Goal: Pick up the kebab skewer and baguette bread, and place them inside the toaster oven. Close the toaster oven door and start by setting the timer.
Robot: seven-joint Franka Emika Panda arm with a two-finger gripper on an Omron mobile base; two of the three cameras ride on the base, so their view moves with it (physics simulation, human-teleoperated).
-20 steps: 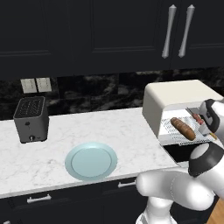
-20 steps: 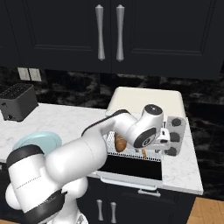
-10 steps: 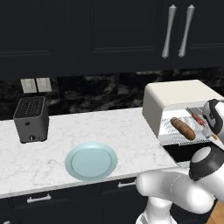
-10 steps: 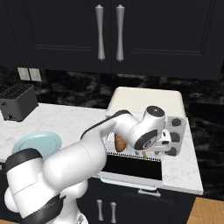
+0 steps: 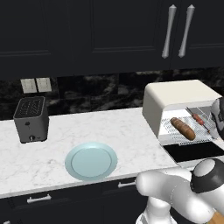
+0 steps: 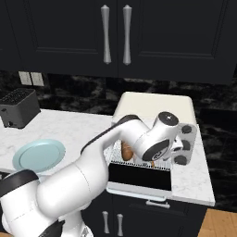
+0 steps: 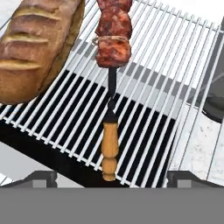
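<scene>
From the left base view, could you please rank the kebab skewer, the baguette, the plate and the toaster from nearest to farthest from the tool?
The tool is at the toaster oven on the right.
1. Kebab skewer: on the oven rack, right side.
2. Baguette: on the same rack, just left of the skewer.
3. Plate: on the counter, middle.
4. Toaster: far left, by the wall.

kebab skewer, baguette bread: side by side on rack | toaster oven door: open
</scene>
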